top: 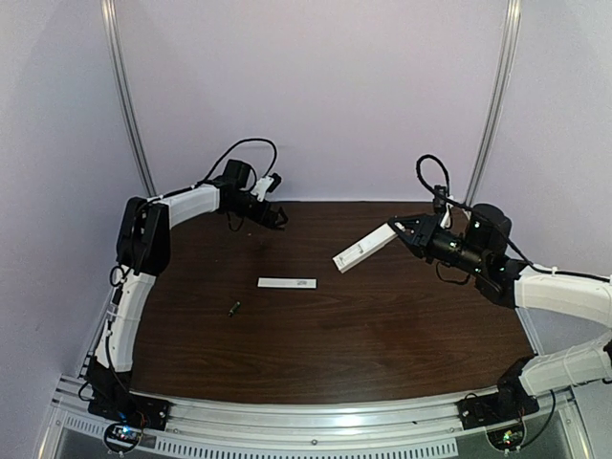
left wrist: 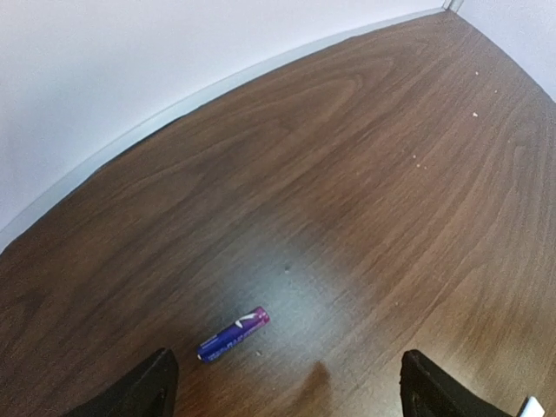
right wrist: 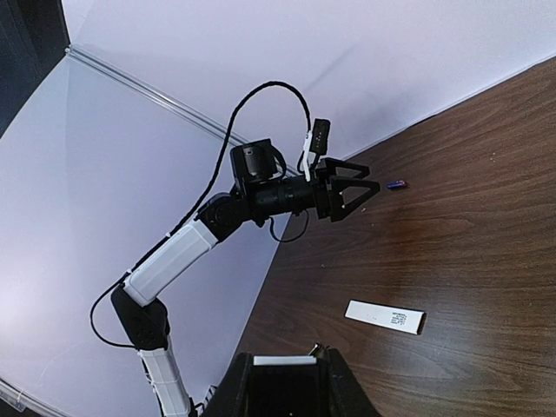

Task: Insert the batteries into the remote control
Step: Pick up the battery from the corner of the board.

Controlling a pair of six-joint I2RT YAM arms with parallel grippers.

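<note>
The right hand is pinching the remote by one end, with its fingers pressed together on it. It is holding it lifted above the table, tilted, with the free end pointing toward the middle. I think it is holding the remote this way so that the other arm can reach the battery place, but the pictures are not showing which side is facing up. The flat white strip is lying alone near the middle of the table. Probably it is the cover, put aside so that the batteries can go in.

The left hand is hovering low over the far left part of the table with its fingers spread wide. It is holding nothing and touching nothing. The purple battery is lying flat on the wood just in front of it, closer to one finger than to the other. In my judgement the hand is staying open because it is preparing to take this battery. The dark battery is lying a little to the left of the strip, apart from both hands.
</note>
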